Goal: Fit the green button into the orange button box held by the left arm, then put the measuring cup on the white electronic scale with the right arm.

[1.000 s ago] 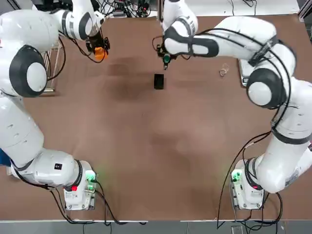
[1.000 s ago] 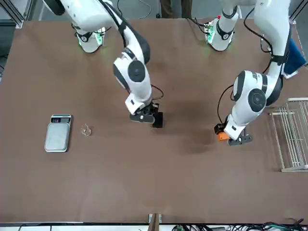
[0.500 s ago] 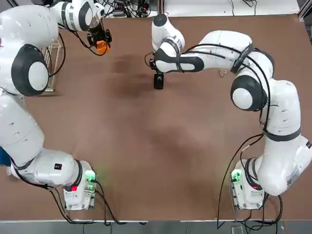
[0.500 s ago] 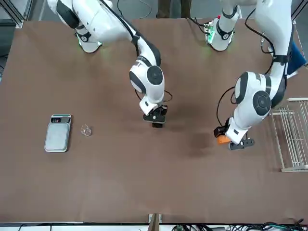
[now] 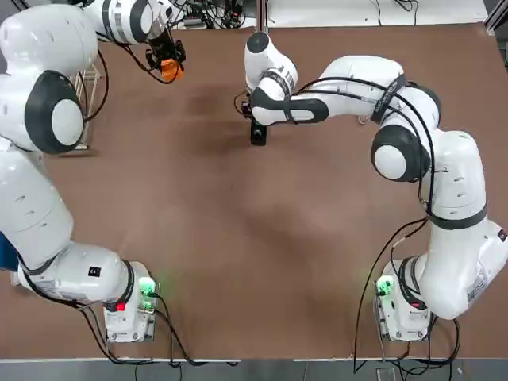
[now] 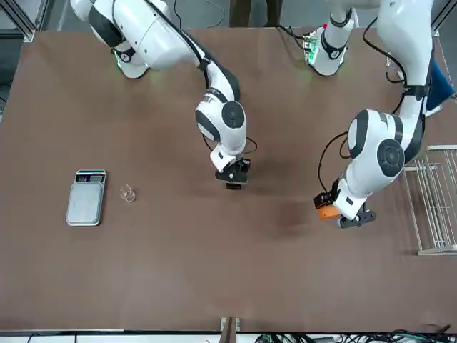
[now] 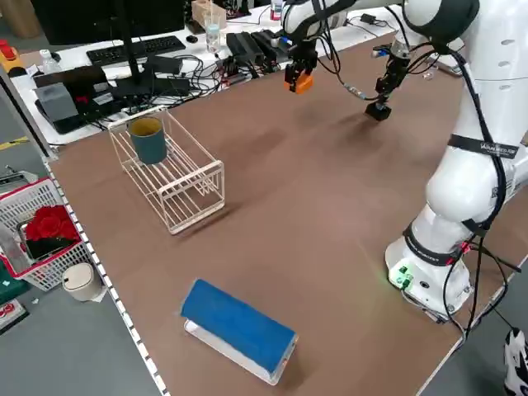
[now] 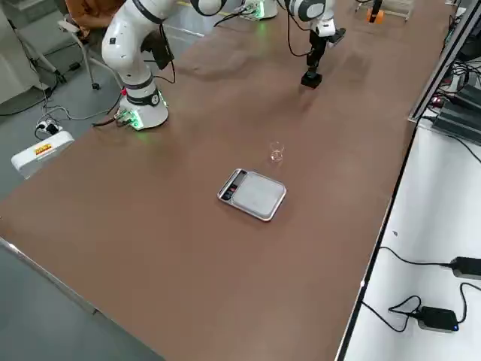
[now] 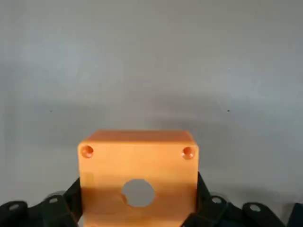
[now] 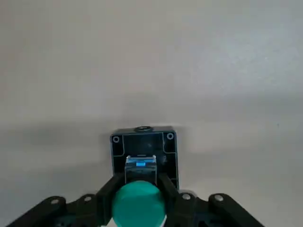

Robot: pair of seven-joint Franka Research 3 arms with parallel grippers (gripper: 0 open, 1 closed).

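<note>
orange button box [image 9: 138,177] sits clamped in the left gripper [image 6: 341,212] jaws above the bench [image 5: 262,238]; right gripper [image 10: 138,201] jaws pinch the green button [image 10: 138,200] over a small black block [image 10: 144,150].

Top cam looks straight down, arm bases at the bottom edge. Front cam faces the robot across the brown table [image 6: 143,271]. Side cams sit raised at either flank, looking diagonally. Wrist cams sit tight on their own hands. Top and front share the small black block [image 5: 258,133].
</note>
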